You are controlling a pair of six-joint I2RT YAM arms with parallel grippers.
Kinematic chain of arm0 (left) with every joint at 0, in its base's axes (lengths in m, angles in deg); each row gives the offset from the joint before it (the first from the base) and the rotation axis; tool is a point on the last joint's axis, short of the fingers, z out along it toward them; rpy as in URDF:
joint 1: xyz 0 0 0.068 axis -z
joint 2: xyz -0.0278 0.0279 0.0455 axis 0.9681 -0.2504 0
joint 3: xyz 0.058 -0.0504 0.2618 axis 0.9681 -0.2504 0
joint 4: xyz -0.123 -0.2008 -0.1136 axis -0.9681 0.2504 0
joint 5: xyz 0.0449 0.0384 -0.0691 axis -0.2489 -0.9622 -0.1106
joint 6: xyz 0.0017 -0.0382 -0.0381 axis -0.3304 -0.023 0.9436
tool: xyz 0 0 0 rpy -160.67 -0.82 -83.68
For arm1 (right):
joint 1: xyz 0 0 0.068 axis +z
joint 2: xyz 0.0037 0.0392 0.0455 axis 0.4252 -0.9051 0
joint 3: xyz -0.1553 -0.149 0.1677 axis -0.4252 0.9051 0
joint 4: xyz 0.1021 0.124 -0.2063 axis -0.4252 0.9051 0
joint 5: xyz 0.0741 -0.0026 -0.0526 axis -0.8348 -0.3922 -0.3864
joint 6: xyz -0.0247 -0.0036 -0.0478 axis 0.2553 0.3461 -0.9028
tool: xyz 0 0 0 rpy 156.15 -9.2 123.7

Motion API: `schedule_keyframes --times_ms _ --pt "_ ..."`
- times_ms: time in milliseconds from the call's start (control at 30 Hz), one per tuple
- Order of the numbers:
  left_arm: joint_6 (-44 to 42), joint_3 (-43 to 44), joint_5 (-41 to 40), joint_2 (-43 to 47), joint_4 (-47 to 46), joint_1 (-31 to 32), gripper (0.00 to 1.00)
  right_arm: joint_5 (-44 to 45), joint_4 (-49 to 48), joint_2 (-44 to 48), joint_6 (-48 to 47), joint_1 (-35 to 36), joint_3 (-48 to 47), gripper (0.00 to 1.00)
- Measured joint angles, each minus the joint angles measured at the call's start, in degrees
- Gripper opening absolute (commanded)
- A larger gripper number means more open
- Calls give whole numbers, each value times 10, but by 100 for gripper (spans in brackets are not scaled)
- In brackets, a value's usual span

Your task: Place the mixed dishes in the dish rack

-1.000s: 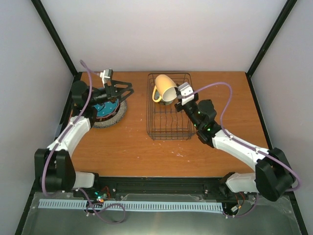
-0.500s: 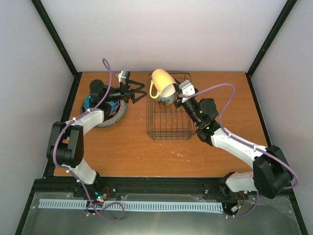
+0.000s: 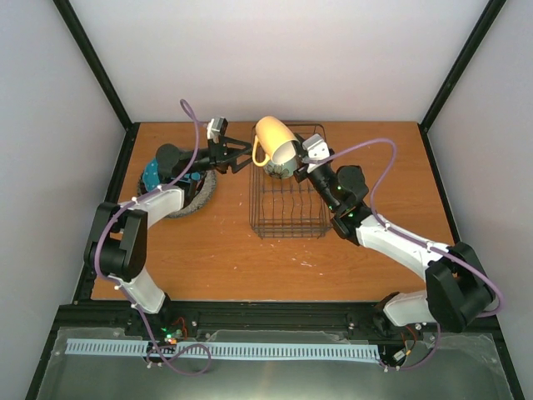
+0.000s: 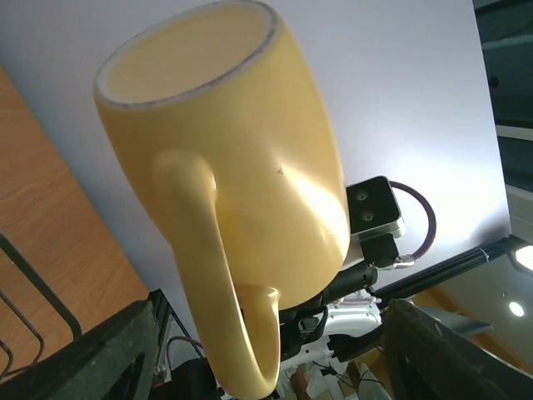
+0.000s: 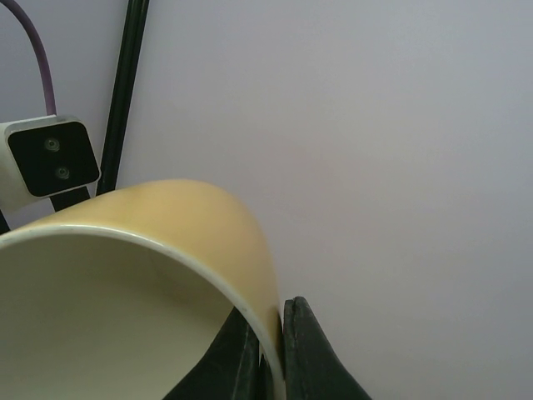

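Note:
The yellow mug (image 3: 275, 143) hangs tilted over the far end of the dish rack (image 3: 287, 212), its mouth facing the right arm. My right gripper (image 3: 297, 167) is shut on the mug's rim (image 5: 250, 292), one finger inside and one outside (image 5: 271, 354). My left gripper (image 3: 244, 155) reaches in from the left, open, with the mug's handle (image 4: 208, 275) between its spread fingers (image 4: 271, 354). They do not touch the handle. The grey speckled plate (image 3: 193, 200) lies at the left with the blue dotted plate (image 3: 152, 176) on it, mostly hidden by the left arm.
The rack's upright slot wires (image 3: 287, 204) stand below the mug. The back wall rises just behind the mug. The black frame post (image 5: 129, 92) stands at the back left.
My left arm has swung right, away from the plates, to the mug's handle, and its jaws have narrowed a little. The right gripper has lifted and tipped the mug slightly leftward.

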Motion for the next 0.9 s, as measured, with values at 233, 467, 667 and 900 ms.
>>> schedule_keyframes --times_ms 233,467,667,900 --pt "9 0 -7 -12 -16 4 53 -3 0 -3 9 0 -2 3" --pt "11 5 -11 -37 -19 24 32 -5 0 -3 15 0 -2 3" --pt "38 16 -21 -41 -20 30 1 -10 5 -4 0 -5 -2 3" --pt "20 16 -21 -38 -2 31 1 -5 9 -4 9 -6 -2 49"
